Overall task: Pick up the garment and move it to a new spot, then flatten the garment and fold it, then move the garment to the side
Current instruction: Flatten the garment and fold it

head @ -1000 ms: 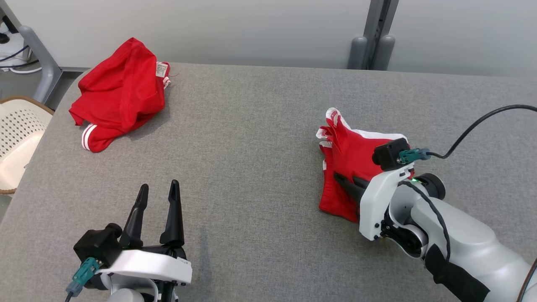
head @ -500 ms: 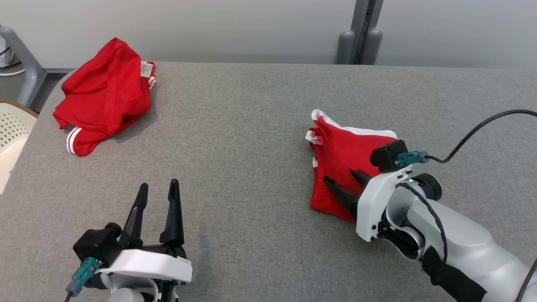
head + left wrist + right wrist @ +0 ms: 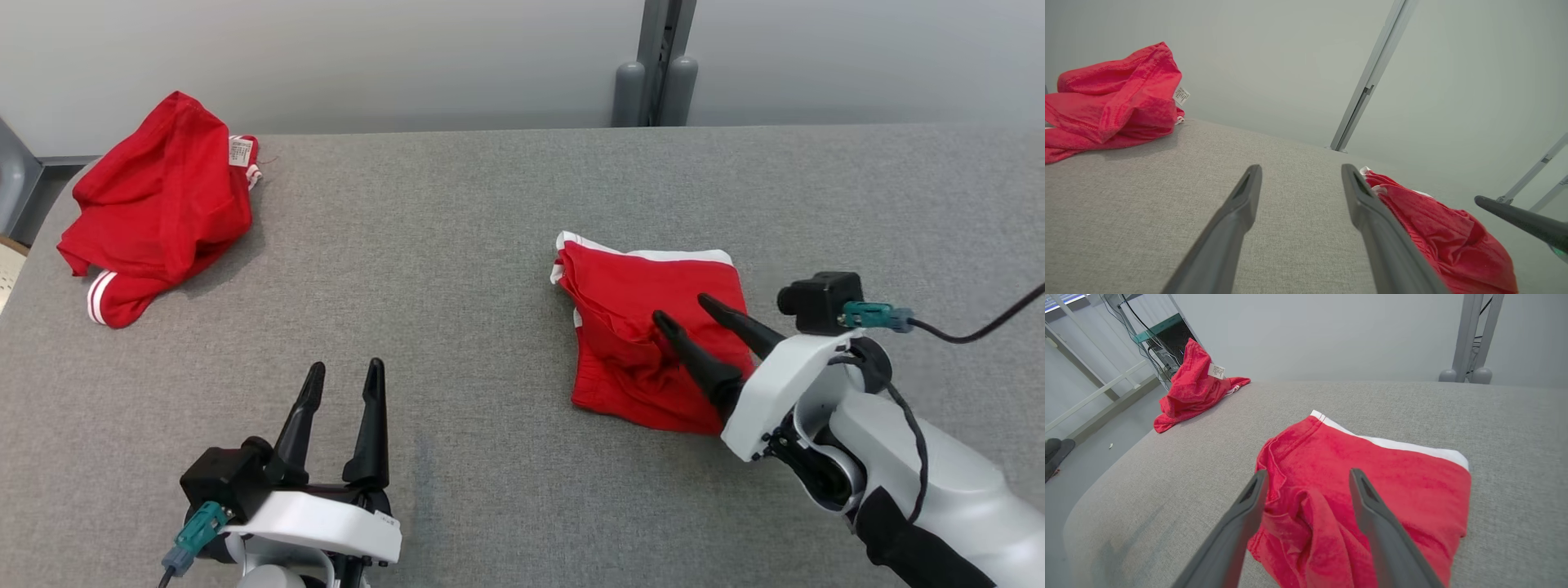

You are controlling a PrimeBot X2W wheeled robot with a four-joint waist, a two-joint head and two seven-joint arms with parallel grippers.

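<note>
**Left gripper (image 3: 344,367) spread and idle, right gripper (image 3: 681,309) spread over the folded red garment (image 3: 624,367)**

The left gripper sits low at the near left of the grey table (image 3: 457,245). Its two dark fingers are apart with nothing between them, and they point away from the robot across bare cloth. A second red garment (image 3: 155,212) lies crumpled at the far left corner, well apart from both arms.

The folded garment lies right of centre as a rough square. A white band (image 3: 653,256) runs along its far edge, and a rumpled ridge sits toward the near left.

The right forearm comes in from the lower right, angled toward the middle of the table. Its fingers are parted over the garment's near right part and hold nothing. In the right wrist view the ridge (image 3: 1310,522) lies between them, but I cannot tell whether the tips touch the fabric.

The garment looks light, soft and limp, so it would probably sag and unfold if lifted by a single layer. The safest hold is likely a pinch through all the layers at a folded edge or corner. A grip on the loose ridge would probably pull the stack open
</note>
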